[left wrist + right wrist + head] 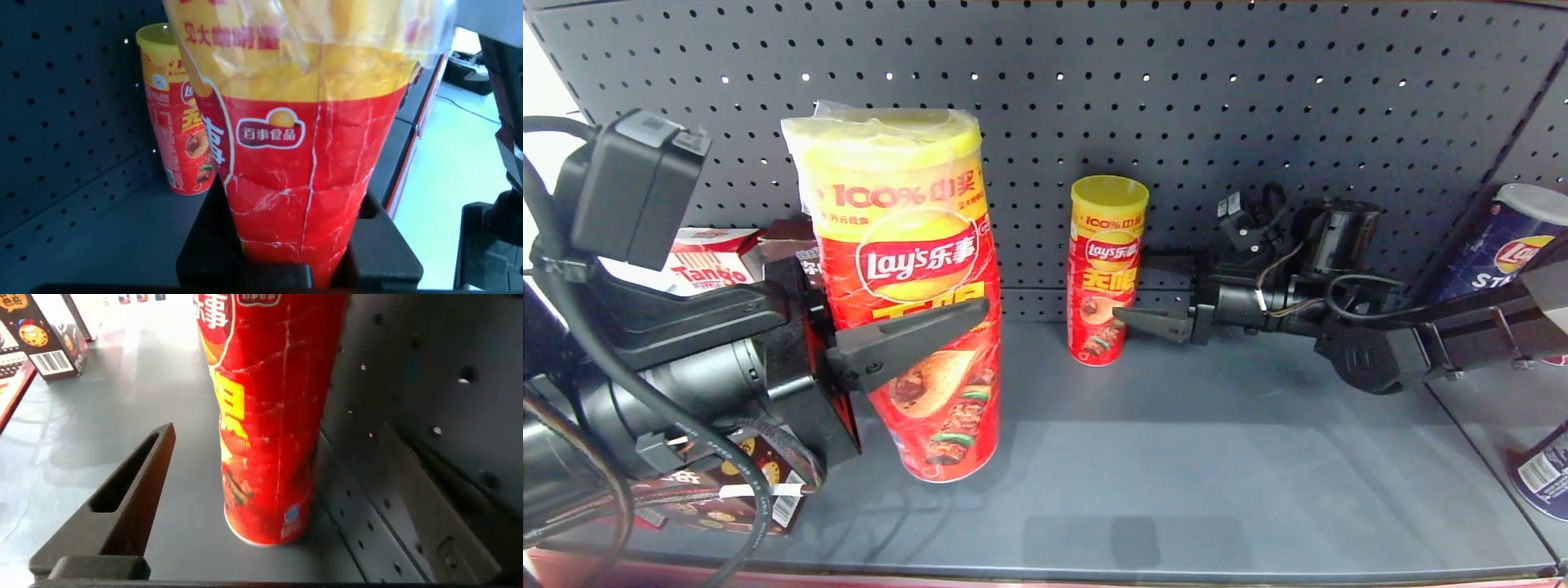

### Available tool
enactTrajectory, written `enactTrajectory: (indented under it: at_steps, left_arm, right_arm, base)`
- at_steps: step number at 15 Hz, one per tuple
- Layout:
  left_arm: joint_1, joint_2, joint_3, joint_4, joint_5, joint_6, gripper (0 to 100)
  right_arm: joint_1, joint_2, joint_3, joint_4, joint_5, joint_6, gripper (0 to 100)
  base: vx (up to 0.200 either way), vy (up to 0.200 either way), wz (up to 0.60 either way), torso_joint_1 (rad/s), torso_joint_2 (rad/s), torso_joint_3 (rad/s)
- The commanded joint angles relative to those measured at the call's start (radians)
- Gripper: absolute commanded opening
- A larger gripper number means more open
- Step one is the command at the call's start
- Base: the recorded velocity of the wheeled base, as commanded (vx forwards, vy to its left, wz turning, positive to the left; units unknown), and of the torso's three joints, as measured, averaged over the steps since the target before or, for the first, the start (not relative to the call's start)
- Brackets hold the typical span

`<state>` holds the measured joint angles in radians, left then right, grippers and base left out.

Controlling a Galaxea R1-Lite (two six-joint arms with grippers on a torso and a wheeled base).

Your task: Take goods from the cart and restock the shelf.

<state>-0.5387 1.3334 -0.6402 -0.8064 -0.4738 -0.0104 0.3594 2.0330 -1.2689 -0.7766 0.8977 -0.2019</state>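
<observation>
Head view: left gripper [915, 331], held level, clamps the near chip can [903, 245]; right gripper [1134, 289] straddles the far can [1107, 237], spread wide.

- Your front can [907, 302] has a red body crossed by thin white crackle lines, a yellow top band and a yellow lid, all under clear wrap.
- Your back can [1104, 273] shows the same red body and yellow top.
- Your left gripper [915, 327] and right gripper [1152, 292] are both black.
- The pegboard [1258, 122] is dark grey, dotted with even rows of small holes.
- The shelf floor [1176, 457] is plain mid-grey.
- The blue can [1494, 253] is deep blue with a white lid and a yellow-and-red emblem.
- The wafer box [707, 265] is red and white.
- The cookie box [711, 498] is dark brown with golden biscuit pictures and a white barcode patch.
</observation>
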Motion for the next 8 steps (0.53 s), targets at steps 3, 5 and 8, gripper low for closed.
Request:
enactTrajectory:
  at_steps: [3,5,8]
  left_arm:
    - [0.0,0.009,-0.001,0.0,0.0,0.0,0]
    - [-0.001,0.009,-0.003,0.0,0.0,0.0,0]
    - [0.0,0.007,-0.003,0.0,0.001,0.0,0]
  right_arm:
    - [0.029,0.058,-0.05,-0.004,-0.002,0.009,100]
    - [0.038,0.079,-0.079,-0.004,-0.002,0.009,100]
    - [0.047,0.098,-0.093,-0.009,-0.003,0.015,100]
  base:
    - [0.0,0.0,0.0,0.0,0.0,0.0]
    - [0.0,0.0,0.0,0.0,0.0,0.0]
    - [0.0,0.0,0.0,0.0,0.0,0.0]
